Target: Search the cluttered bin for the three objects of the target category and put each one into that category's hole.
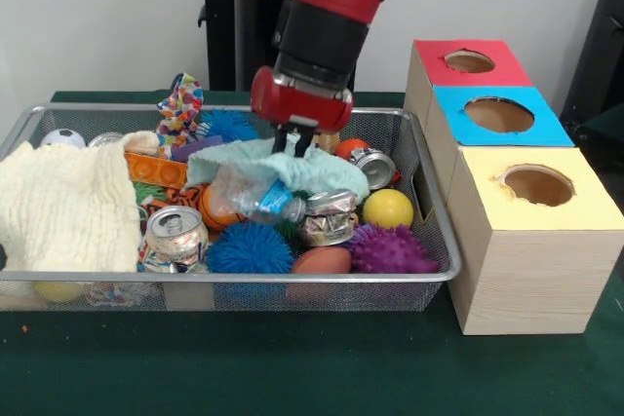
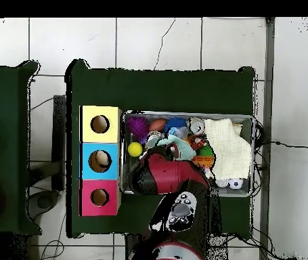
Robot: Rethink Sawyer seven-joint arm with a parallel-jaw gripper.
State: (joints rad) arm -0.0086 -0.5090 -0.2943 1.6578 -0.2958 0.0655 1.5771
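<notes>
Frontally, the gripper [image 1: 292, 140] hangs low over the middle of the wire bin [image 1: 429, 275], its dark fingertips touching the teal cloth [image 1: 322, 170] — whether they pinch it cannot be told. Just below lie a plastic bottle [image 1: 255, 198] and a crushed can [image 1: 330, 215]; a yellow ball [image 1: 387, 208] sits near, to the picture's right, beside the yellow box [image 1: 531, 270]. From above, the red arm [image 2: 170, 177] hides the gripper — the yellow ball [image 2: 135, 149] lies at the bin's edge by the boxes, next to the arm.
</notes>
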